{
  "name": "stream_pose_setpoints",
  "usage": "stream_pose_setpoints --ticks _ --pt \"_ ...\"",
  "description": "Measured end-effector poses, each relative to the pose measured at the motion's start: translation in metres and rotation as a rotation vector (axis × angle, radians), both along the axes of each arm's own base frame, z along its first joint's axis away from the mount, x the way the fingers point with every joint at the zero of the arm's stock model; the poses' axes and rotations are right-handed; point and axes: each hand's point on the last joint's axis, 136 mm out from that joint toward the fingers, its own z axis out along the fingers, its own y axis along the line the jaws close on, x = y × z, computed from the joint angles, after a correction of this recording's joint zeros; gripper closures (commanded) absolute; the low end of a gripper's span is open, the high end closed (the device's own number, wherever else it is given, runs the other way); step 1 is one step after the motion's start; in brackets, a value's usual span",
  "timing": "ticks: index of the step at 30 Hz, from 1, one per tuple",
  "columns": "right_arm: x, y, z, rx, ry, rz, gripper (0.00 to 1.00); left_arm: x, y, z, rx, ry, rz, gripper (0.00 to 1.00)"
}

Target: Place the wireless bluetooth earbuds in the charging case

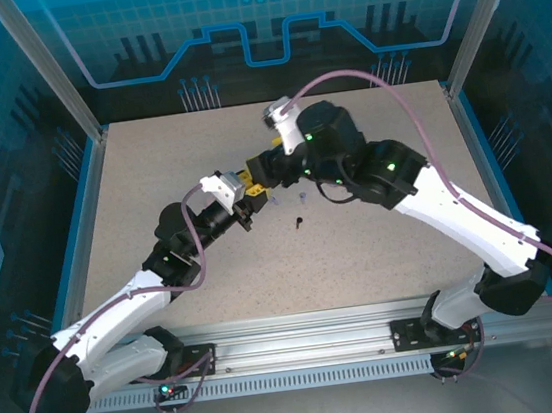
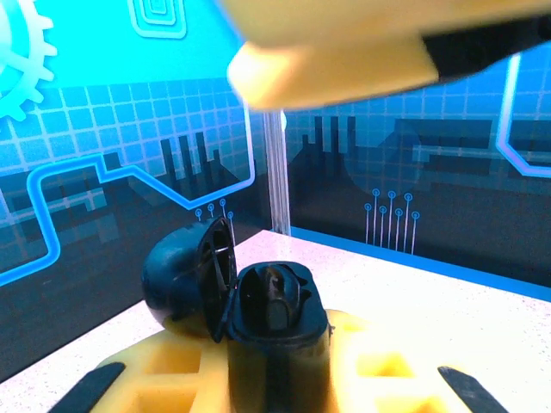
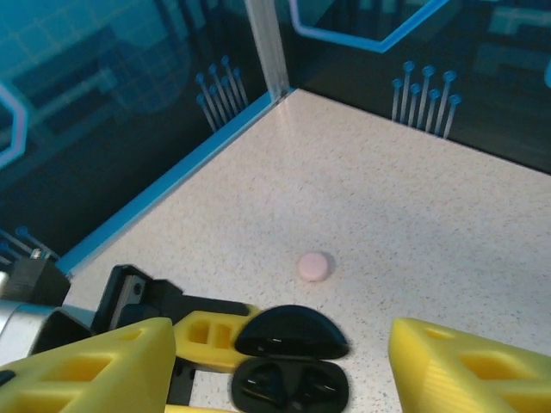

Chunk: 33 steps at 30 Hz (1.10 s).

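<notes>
The left gripper [image 2: 275, 379] is clenched on the black charging case [image 2: 277, 311], grasping its base between the yellow fingers [image 2: 146, 379]. The case is held near the centre of the table [image 1: 412, 250], with its lid [image 2: 185, 275] swung open to the left in the left wrist view. The wells of the base are dark and glossy, and it cannot be determined whether an earbud is seated in them. The right gripper [image 3: 280, 344] is released. Its yellow fingers [image 3: 95, 370] stand wide apart on either side of the open case and touch neither side of it. In the left wrist view, one of these fingers is directly above the case. A black earbud [image 1: 300, 222] lies loose on the table, just to the right of the two grippers and slightly nearer. A lavender earbud [image 1: 300, 199] lies just beyond it, also apart from the case. A pale pink round case [image 3: 312, 266] sits closed on the table, on the far side of the black charging case and clear of both grippers.
</notes>
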Motion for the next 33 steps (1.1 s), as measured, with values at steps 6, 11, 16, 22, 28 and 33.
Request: stream_pose_setpoints --ticks 6,11,16,22,28,33 --pt "0.023 -0.077 0.012 0.124 0.06 -0.239 0.31 -0.003 0.003 0.008 -0.015 -0.02 0.008 1.0" --pt "0.045 -0.106 -0.063 0.069 0.252 -0.393 0.33 -0.003 0.005 0.014 -0.028 -0.037 0.014 1.0" --pt "0.056 -0.093 -0.179 -0.102 0.52 -0.453 0.39 -0.003 0.006 0.014 -0.029 -0.039 0.016 1.0" --pt "0.055 -0.089 -0.276 -0.236 0.747 -0.546 0.46 -0.006 0.009 0.021 -0.041 -0.053 0.022 1.0" --pt "0.052 -0.083 -0.326 -0.287 0.858 -0.623 0.5 -0.007 0.01 0.023 -0.044 -0.057 0.026 1.0" --pt "0.051 -0.071 -0.353 -0.321 0.909 -0.656 0.52 -0.007 0.01 0.023 -0.044 -0.057 0.026 1.0"
